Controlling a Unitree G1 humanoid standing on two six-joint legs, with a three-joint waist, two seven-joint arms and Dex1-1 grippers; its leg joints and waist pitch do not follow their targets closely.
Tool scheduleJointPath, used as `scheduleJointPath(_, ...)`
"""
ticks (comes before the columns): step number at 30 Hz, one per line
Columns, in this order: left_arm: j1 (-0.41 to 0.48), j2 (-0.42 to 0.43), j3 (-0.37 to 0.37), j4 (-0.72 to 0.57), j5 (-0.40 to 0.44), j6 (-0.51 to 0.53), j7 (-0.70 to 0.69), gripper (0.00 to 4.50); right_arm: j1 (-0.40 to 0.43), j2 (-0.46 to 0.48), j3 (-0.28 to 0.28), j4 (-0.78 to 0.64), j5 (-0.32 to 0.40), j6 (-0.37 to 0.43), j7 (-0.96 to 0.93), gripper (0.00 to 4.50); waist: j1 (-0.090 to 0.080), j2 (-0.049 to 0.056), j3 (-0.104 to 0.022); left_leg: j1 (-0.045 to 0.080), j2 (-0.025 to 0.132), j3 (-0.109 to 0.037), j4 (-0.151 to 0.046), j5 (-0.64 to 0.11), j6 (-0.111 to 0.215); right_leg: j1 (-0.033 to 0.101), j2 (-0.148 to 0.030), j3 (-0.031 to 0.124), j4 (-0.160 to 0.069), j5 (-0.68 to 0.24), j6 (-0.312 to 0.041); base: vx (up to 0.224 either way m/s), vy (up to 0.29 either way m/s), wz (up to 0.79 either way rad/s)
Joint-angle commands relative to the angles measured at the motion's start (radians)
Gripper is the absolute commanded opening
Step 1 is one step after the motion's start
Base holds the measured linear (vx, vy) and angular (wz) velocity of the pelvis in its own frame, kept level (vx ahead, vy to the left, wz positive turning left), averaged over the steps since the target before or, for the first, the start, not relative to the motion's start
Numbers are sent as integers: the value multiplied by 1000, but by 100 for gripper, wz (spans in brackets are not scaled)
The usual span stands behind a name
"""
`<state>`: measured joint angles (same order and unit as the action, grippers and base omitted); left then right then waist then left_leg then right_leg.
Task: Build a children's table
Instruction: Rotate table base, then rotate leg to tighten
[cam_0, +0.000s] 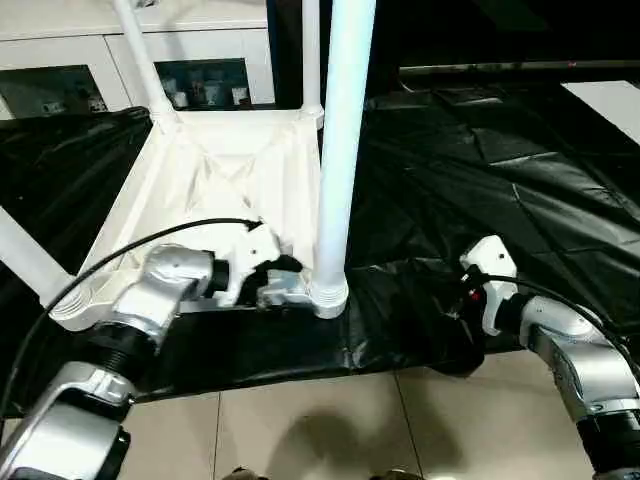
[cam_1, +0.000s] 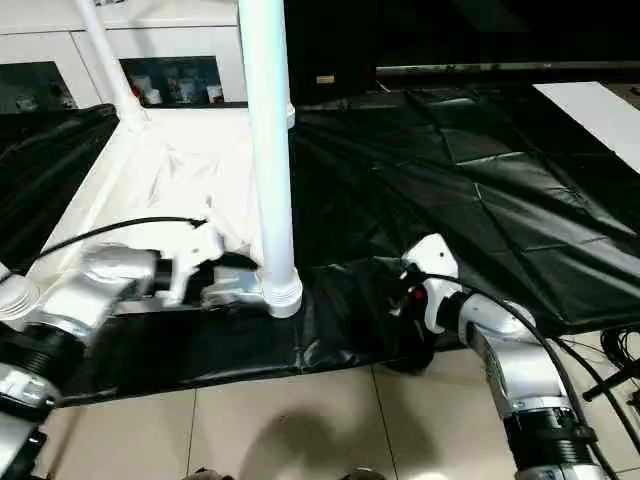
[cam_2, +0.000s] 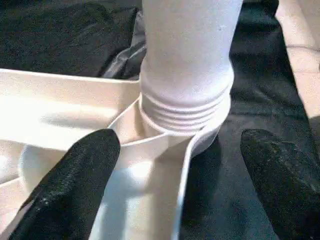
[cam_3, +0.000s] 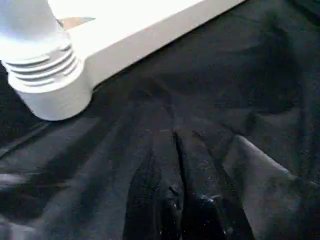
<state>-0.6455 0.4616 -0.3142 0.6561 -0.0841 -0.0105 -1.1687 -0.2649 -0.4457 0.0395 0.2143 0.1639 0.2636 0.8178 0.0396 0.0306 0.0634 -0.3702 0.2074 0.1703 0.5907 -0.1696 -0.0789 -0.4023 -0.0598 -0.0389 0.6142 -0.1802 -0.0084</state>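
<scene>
The black sheet (cam_0: 480, 190) covers the work table in front of the robot, crumpled into folds that hide whatever lies under it; pale floor tiles (cam_0: 330, 420) show along its near edge. On the sheet lies the tabletop (cam_0: 215, 175), upside down with its ribbed underside facing up, its long axis running away from the robot toward the white cabinet (cam_0: 70, 60); the left forearm covers part of its near rim, and glare washes out much of the ribbing. Four legs stand in the corner sockets, pointing up, and all are cut off by the edges of the head views, so their free ends cannot be seen. The near right leg (cam_0: 342, 140) rises from its socket (cam_0: 328, 295) at the tabletop's corner closest to the robot's right side; the wrist views show threads at its base still exposed above the socket collar. The near left leg (cam_0: 25, 258) leans out of the picture's left edge, and the two far legs (cam_0: 140, 55) rise by the cabinet. The left gripper (cam_2: 180, 165) is spread wide at the base of the near right leg, one black finger (cam_2: 75, 185) over the tabletop's inside, the other over the sheet, neither touching the leg. The right gripper (cam_3: 177, 200) rests low over the sheet near that corner, its fingers pressed together on a fold of the sheet.
</scene>
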Motion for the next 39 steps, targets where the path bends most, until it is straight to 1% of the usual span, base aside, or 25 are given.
scheduleJointPath(1,-30,19,-9,9,23,-16,-6,400,12,-8,21,-39,-1,18,5,0,5,-4,-71,14,11,1,-65,-265,15,46,-57,34,-87,-298,-188,0,0,0)
scheduleJointPath(3,-35,43,-14,9,45,-8,-6,371,14,-4,34,-46,-11,22,-5,0,7,-6,-71,12,11,0,-66,-250,14,47,-58,34,-83,-274,-194,0,0,0)
scheduleJointPath(4,-35,47,-8,10,48,-3,-3,361,15,1,35,-56,-10,31,-6,0,7,-10,-72,10,10,1,-65,-242,14,49,-58,35,-81,-260,-196,0,0,0)
scheduleJointPath(5,-35,47,-2,12,47,-1,-2,358,16,5,35,-64,-9,38,-5,0,8,-9,-71,8,10,0,-65,-232,16,50,-58,35,-79,-249,-196,0,0,0)
scheduleJointPath(6,-35,47,-1,12,46,0,-2,340,16,6,35,-65,-9,39,-5,0,9,-8,-72,9,11,1,-64,-228,17,50,-59,35,-79,-244,-197,0,0,0)
scheduleJointPath(7,-36,46,8,17,38,9,-7,340,16,10,38,-72,-8,46,-2,0,10,-10,-74,8,10,2,-62,-216,19,51,-59,35,-77,-225,-203,0,0,0)
scheduleJointPath(8,-37,47,11,23,36,9,-13,326,15,11,42,-74,-8,48,1,0,10,-10,-74,8,10,2,-62,-216,19,51,-59,35,-77,-225,-203,0,0,0)
scheduleJointPath(9,-38,48,13,31,34,12,-25,319,14,11,48,-77,-6,50,3,0,12,-11,-76,6,10,3,-61,-193,25,52,-58,35,-73,-182,-214,0,0,0)
scheduleJointPath(10,-40,49,14,36,33,12,-33,315,14,10,52,-79,-5,52,4,0,13,-10,-76,7,11,3,-61,-190,26,52,-59,35,-72,-176,-216,0,0,0)
scheduleJointPath(12,-42,53,13,44,34,18,-50,302,11,7,62,-81,-4,54,7,0,15,-12,-74,8,12,3,-62,-199,26,52,-61,35,-73,-190,-218,0,0,0)
scheduleJointPath(14,-43,59,9,46,37,22,-60,276,8,6,68,-80,-5,54,9,0,17,-11,-73,9,12,4,-62,-207,23,50,-61,36,-76,-210,-214,0,0,0)
scheduleJointPath(15,-42,62,8,48,38,27,-64,276,6,6,70,-79,-7,55,10,0,18,-11,-73,10,13,4,-62,-210,21,50,-62,36,-76,-218,-211,0,0,0)
scheduleJointPath(17,-42,71,3,56,52,23,-70,252,4,4,76,-76,-12,55,15,0,20,-10,-72,10,12,4,-63,-217,17,49,-62,36,-76,-231,-205,0,0,0)
scheduleJointPath(19,-42,72,4,57,53,24,-69,232,4,4,77,-76,-13,55,15,0,20,-13,-72,10,12,3,-63,-219,15,49,-62,36,-77,-234,-201,0,0,0)
scheduleJointPath(21,-42,70,10,59,55,28,-69,224,4,3,79,-75,-13,57,15,0,21,-11,-72,10,13,3,-64,-215,14,49,-62,36,-76,-233,-201,0,0,0)
scheduleJointPath(22,-42,69,11,60,55,28,-69,206,4,3,79,-75,-12,57,15,0,21,-13,-73,10,13,3,-63,-212,14,50,-62,36,-76,-227,-202,0,0,0)
scheduleJointPath(24,-43,67,11,71,63,23,-66,188,4,2,86,-75,-10,57,20,0,22,-11,-73,9,12,3,-62,-203,17,50,-62,36,-74,-210,-206,0,0,0)
scheduleJointPath(26,-44,67,9,77,68,22,-65,182,4,2,89,-76,-9,59,21,0,22,-10,-74,9,12,3,-62,-201,18,51,-61,36,-73,-204,-207,0,0,0)
scheduleJointPath(28,-45,65,5,88,77,14,-59,150,3,4,92,-77,-9,61,21,0,22,-11,-74,9,12,3,-62,-198,19,52,-61,36,-73,-196,-208,0,0,0)
scheduleJointPath(29,-46,64,4,91,79,13,-57,150,2,5,92,-77,-10,61,21,0,23,-11,-74,9,11,3,-61,-199,18,52,-62,36,-73,-200,-208,0,0,0)
scheduleJointPath(30,-45,64,3,92,80,11,-57,135,3,6,92,-78,-10,62,21,0,23,-10,-74,9,12,3,-62,-202,18,51,-62,36,-74,-202,-209,0,0,0)
scheduleJointPath(32,-44,63,0,94,81,11,-59,127,3,5,92,-77,-11,61,22,0,22,-10,-73,10,12,3,-62,-208,16,51,-62,36,-75,-210,-209,0,0,0)
scheduleJointPath(33,-44,63,-3,97,86,6,-58,105,3,4,92,-76,-11,60,22,0,22,-11,-74,10,12,3,-62,-211,16,51,-62,36,-76,-217,-207,0,0,0)
scheduleJointPath(37,-46,58,-5,102,93,3,-59,86,0,-1,93,-72,-10,59,22,0,22,-11,-72,11,13,2,-63,-218,13,50,-63,36,-77,-236,-202,0,0,0)
scheduleJointPath(39,-48,51,2,108,90,3,-59,67,-1,-2,92,-70,-11,59,22,0,23,-15,-72,12,12,4,-62,-220,14,49,-63,36,-79,-253,-199,0,0,0)
